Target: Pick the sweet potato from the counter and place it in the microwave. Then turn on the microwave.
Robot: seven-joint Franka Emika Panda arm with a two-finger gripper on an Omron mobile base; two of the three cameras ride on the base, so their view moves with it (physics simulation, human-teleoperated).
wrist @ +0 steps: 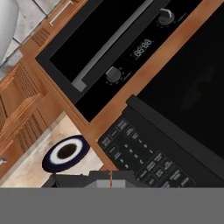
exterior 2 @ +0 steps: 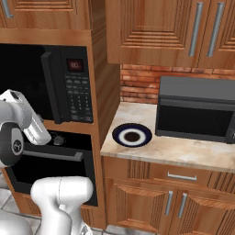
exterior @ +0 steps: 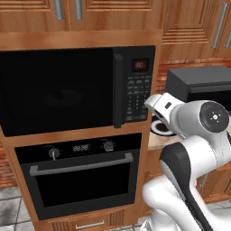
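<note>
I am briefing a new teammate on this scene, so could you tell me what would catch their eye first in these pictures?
The large black microwave, door closed and red display lit, fills the wooden wall unit above the black oven. The robot's white arm reaches toward the microwave's keypad, with the gripper shut just in front of the buttons. To the right, a blue-rimmed plate sits on the beige counter beside a smaller dark grey appliance.

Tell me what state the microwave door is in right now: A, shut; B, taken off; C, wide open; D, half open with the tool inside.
A: the microwave shows its dark door flat and flush beside the keypad, with the handle against it.
</note>
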